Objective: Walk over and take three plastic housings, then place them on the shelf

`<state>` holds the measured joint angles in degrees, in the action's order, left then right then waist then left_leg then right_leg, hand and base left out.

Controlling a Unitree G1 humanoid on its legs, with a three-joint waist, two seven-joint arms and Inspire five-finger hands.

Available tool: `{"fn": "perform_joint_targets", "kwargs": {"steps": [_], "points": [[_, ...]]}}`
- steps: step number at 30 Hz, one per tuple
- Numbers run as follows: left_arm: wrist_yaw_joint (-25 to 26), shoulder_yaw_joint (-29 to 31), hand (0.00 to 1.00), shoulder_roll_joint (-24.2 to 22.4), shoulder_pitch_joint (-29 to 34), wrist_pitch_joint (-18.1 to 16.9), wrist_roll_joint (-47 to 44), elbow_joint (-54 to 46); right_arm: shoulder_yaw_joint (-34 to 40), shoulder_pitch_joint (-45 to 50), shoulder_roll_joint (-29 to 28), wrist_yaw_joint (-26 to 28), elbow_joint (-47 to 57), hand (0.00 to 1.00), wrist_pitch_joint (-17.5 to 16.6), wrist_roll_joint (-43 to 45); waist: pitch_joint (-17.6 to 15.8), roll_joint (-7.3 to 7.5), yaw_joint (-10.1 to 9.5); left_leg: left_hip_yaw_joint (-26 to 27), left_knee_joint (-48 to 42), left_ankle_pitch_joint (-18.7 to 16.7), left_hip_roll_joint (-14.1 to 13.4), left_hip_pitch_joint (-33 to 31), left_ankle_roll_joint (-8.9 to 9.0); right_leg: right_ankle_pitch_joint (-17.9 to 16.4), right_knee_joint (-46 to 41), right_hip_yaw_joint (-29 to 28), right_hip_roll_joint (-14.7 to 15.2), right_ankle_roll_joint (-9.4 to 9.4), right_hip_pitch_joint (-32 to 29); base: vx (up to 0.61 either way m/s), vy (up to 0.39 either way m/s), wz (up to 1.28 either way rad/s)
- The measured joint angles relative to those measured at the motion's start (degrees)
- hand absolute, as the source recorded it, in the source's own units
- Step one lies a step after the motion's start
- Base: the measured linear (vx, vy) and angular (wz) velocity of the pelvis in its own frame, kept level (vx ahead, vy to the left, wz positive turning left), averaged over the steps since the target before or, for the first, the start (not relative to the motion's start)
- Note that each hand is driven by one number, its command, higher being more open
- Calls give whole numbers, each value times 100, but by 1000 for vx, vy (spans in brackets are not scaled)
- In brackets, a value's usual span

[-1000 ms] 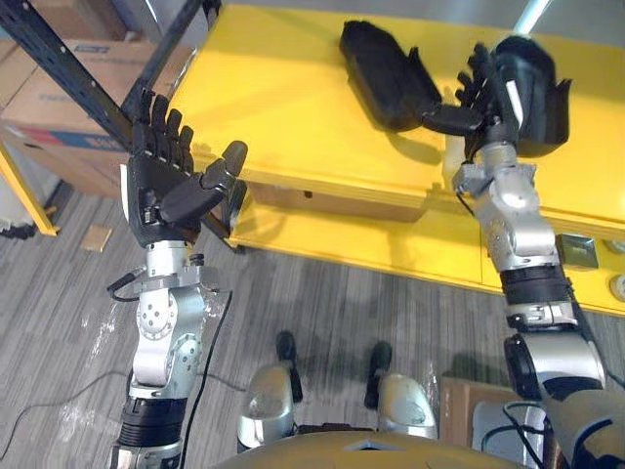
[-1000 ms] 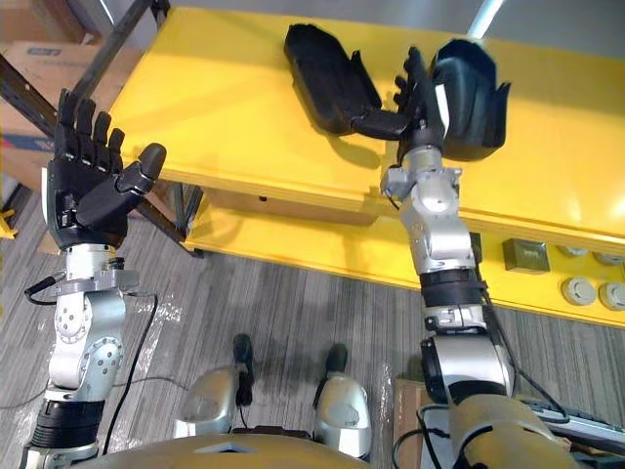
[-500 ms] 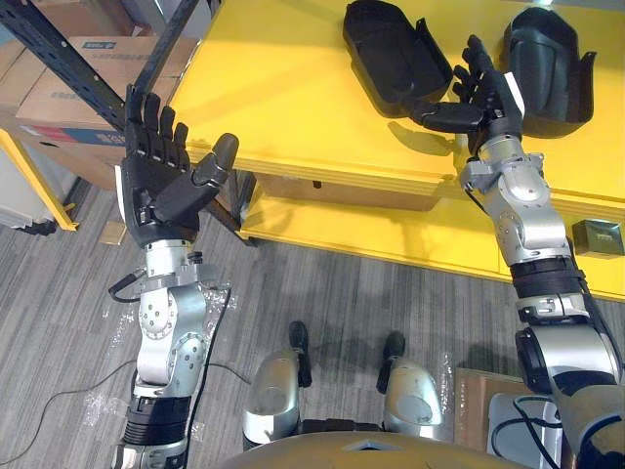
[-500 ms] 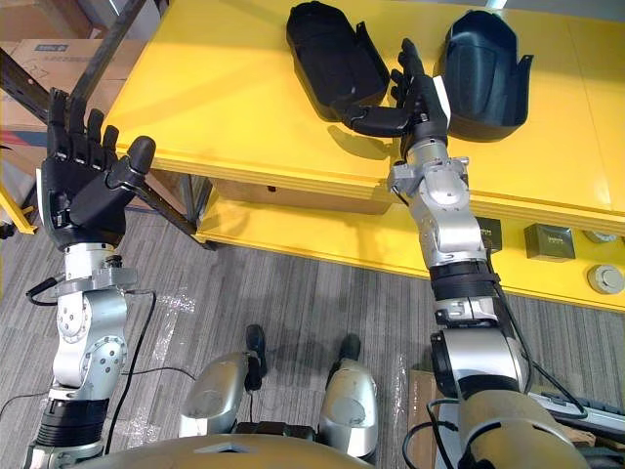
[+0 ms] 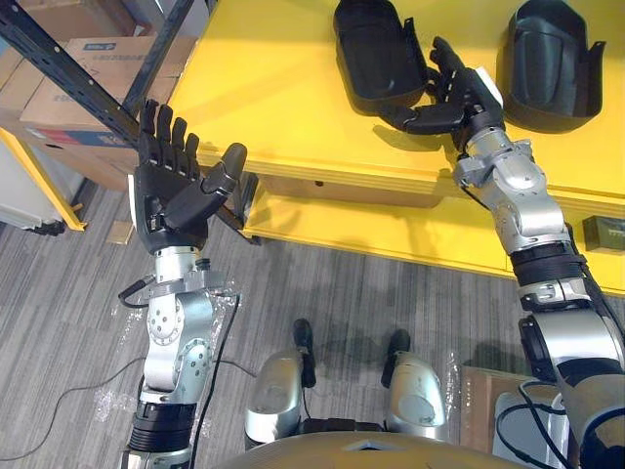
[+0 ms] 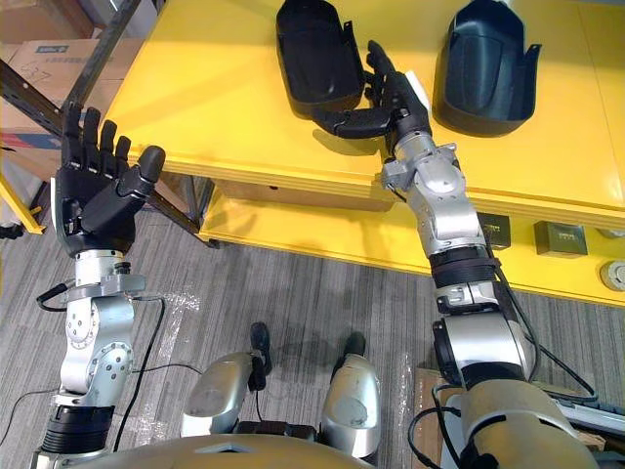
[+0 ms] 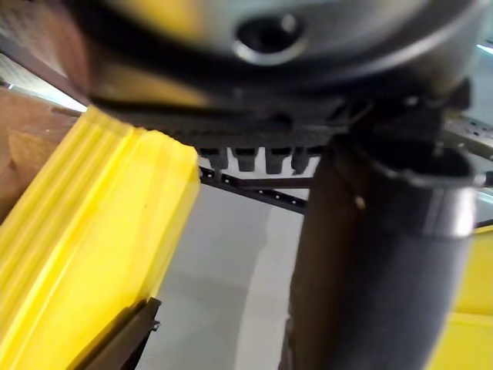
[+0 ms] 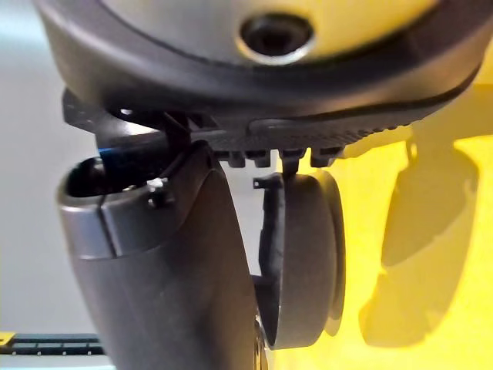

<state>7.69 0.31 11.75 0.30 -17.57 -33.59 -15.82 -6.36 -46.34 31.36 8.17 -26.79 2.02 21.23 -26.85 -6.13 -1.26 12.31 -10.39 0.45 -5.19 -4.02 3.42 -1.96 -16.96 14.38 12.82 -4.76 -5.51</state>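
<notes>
Two black plastic housings lie hollow side up on the yellow table (image 5: 273, 88). One housing (image 5: 376, 54) sits just left of my right hand (image 5: 459, 93), which is open, fingers straight and thumb stretched toward the housing's near end. That housing's edge (image 8: 300, 258) shows past the thumb in the right wrist view. The other housing (image 5: 545, 61) lies to the right of this hand. My left hand (image 5: 176, 191) is raised, open and holding nothing, before the table's left front corner.
A dark metal rack post (image 5: 68, 73) runs diagonally at the left, with cardboard boxes (image 5: 68, 98) behind it. Small grey parts (image 6: 562, 237) sit on the table's lower yellow shelf (image 5: 391, 239) at right. Grey plank floor (image 5: 78, 322) lies below.
My right hand has shifted left, away from the right housing and up against the left housing's near end. The camera has moved, so the whole scene shifted. The left hand stays raised and open.
</notes>
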Motion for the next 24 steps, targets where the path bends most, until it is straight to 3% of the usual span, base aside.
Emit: {"fn": "perform_joint_targets", "kwargs": {"steps": [10, 11, 13, 15, 17, 20, 24], "points": [[-27, -2, 100, -4, -14, 0, 5, 0, 0, 68, 0, 116, 304, 100, -18, -81, -1, -1, 14, 10, -36, -10, -4, -71, 2, 5, 2, -24, -6, -6, -71, 0, 0, 0], [-22, -2, 100, -4, -14, 0, 12, 0, -4, 76, -1, 67, 467, 100, -27, -397, -1, -2, 22, 11, -41, -14, -3, -87, 0, 6, 3, -28, -6, -8, -87, 0, 0, 0], [-13, -5, 100, -4, -15, 1, 15, 0, -13, 76, -1, -102, 769, 100, -213, -1243, -1, -1, 34, 10, -52, -16, -6, -130, -3, 9, 5, -27, -8, -11, -121, 0, 0, 0], [51, -25, 100, -5, 21, 1, 17, 0, -30, 76, 65, -373, 1330, 100, -659, -2648, -4, 3, 62, 10, -59, -23, -6, -158, -11, 18, 18, -27, -11, -22, -136, 0, 0, 0], [62, -55, 100, -5, 54, 0, 31, 0, -162, 74, 341, -415, 1920, 100, -943, -3298, -6, 5, 76, 10, -86, -53, -12, -166, -17, 21, 45, -23, -16, -26, -117, 0, 0, 0], [66, -59, 100, 2, 143, -2, 43, 0, -581, 34, 859, -358, 2688, 100, -1384, -3852, -24, 39, 145, -27, -185, -136, -59, -161, -16, 47, 183, 22, -77, -57, 39, 23, -1, 2], [23, -58, 100, 17, 193, -1, 29, 0, -1104, 29, 999, -186, 2829, 100, -1469, -4125, -73, 124, 122, -68, -287, -202, -103, -167, -5, 49, 227, 83, -110, -58, 131, 21, -8, 5]]}}
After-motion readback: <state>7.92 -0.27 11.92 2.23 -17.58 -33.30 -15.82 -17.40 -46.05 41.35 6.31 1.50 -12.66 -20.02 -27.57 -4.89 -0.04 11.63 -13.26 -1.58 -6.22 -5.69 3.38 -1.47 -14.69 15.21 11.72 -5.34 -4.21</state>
